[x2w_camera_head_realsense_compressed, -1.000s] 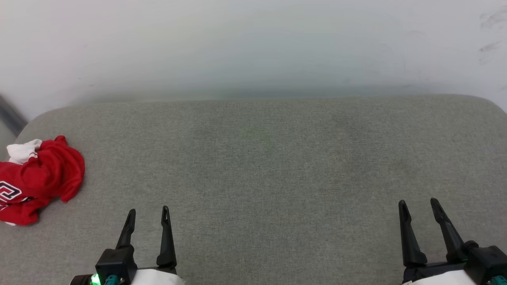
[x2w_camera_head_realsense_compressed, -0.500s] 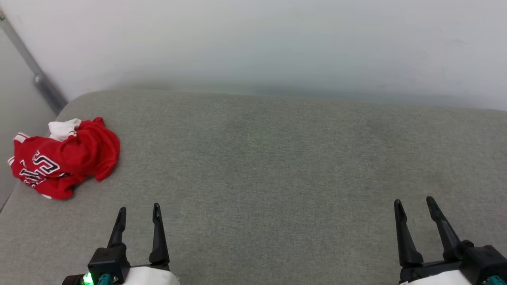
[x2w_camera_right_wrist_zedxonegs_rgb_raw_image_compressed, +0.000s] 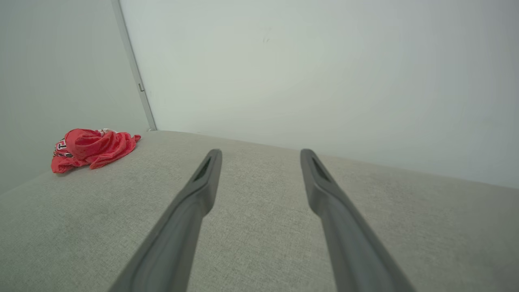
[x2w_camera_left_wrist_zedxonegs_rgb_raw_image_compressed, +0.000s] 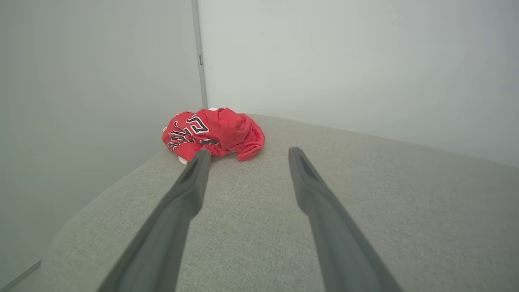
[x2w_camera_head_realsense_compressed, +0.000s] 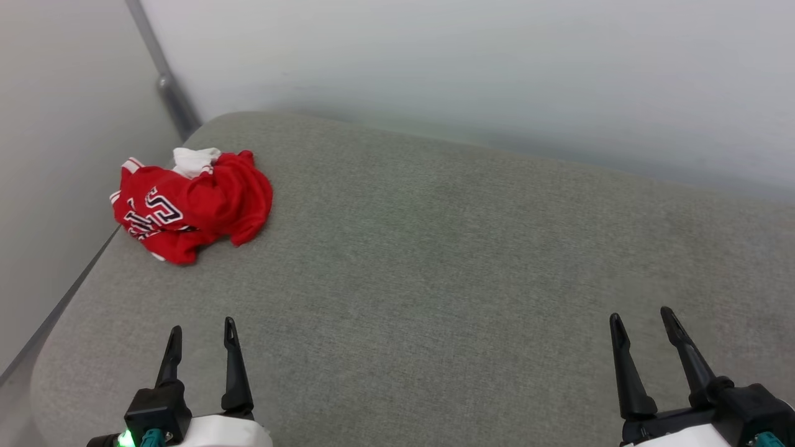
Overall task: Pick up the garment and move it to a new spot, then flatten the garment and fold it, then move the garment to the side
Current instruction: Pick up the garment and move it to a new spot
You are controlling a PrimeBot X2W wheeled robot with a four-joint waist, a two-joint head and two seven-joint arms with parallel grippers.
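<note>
Head view at the pick-up step: the garment (x2w_camera_head_realsense_compressed: pixel 192 205) lies crumpled at the far left corner of the grey bench (x2w_camera_head_realsense_compressed: pixel 435 261), well apart from the left gripper (x2w_camera_head_realsense_compressed: pixel 202 325) and right gripper (x2w_camera_head_realsense_compressed: pixel 640 314), both wide open and empty, so a forward reach probably comes next.

A grey fabric cushion (x2w_camera_head_realsense_compressed: pixel 435 261) sits between pale walls (x2w_camera_head_realsense_compressed: pixel 497 62) — a metal strip (x2w_camera_head_realsense_compressed: pixel 164 79) runs up their corner.

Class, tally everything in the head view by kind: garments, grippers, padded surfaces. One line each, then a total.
Garments: 1, red jersey
Grippers: 2, left gripper and right gripper
Padded surfaces: 1, grey cushion
Total: 4
</note>
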